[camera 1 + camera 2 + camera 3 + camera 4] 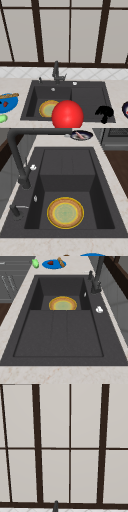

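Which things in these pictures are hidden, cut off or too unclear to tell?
- Yellow plate, front view: its right part is hidden behind the red ball.
- Right hand, front view: a dark shape; finger pose unreadable.
- Dark plate, front view: cut by the right edge.
- Blue plate, left side view: cut by the bottom edge.

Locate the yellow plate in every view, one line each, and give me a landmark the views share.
Front view: yellow plate in the sink basin, lower left of centre, partly behind the red ball.
Left side view: plate flat on the basin floor, centre.
Right side view: plate in the far basin, upper centre.
Upper view: not in it.
Shared landmark: the faucet.
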Tool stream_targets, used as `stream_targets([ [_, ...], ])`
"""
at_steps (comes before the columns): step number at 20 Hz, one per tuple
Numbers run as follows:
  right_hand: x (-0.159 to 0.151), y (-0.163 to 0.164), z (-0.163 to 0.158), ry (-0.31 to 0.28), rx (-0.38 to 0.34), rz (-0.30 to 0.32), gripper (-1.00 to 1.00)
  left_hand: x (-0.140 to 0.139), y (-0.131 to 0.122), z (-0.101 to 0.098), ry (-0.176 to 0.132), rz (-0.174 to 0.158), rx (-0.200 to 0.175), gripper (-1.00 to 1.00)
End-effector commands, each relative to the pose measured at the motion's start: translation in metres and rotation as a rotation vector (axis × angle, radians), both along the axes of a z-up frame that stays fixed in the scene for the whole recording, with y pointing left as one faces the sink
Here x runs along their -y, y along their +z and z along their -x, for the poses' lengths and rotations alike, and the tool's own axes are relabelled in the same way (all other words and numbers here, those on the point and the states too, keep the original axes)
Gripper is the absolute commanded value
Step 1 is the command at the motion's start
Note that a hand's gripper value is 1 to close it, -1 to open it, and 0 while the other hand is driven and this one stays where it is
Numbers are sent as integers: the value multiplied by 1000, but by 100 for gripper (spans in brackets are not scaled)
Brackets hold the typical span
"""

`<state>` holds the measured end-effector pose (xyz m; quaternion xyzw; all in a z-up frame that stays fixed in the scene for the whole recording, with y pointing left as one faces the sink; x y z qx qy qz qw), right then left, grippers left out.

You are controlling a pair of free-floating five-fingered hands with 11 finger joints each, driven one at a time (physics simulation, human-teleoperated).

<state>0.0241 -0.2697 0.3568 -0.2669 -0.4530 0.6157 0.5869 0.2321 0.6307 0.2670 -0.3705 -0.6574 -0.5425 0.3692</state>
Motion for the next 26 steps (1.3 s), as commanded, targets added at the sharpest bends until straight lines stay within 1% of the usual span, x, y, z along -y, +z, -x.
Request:
stream_targets([
  [1,0,0,0,0,0,0,0,5,11,-13,70,-2,5,-100],
  [2,0,0,0,0,0,0,0,8,14,-11,59,0,10,-100],
  [5,0,0,0,0,0,0,0,22,23,-15,67,-1,50,-100],
  [7,0,0,0,0,0,0,0,28,24,-17,72,-2,79,-100],
  [10,0,0,0,0,0,0,0,36,6,-28,84,-2,85,-100],
  [11,0,0,0,0,0,0,0,37,-3,-28,81,-2,109,-100],
  [12,0,0,0,0,0,0,0,43,-7,-31,81,-1,124,-100],
  [15,0,0,0,0,0,0,0,52,-22,-41,84,0,152,-100],
  [16,0,0,0,0,0,0,0,52,-30,-46,79,11,157,-100],
  [18,0,0,0,0,0,0,0,49,-43,-52,48,32,177,-100],
  [19,0,0,0,0,0,0,0,50,-49,-56,39,38,187,-100],
  [20,0,0,0,0,0,0,0,50,-56,-62,40,39,186,-100],
  [23,0,0,0,0,0,0,0,48,-69,-75,13,33,168,-100],
  [24,0,0,0,0,0,0,0,45,-72,-80,6,36,164,-100],
  [25,0,0,0,0,0,0,0,41,-76,-85,-11,42,163,-100],
  [26,0,0,0,0,0,0,0,39,-77,-88,-21,38,166,-100],
])
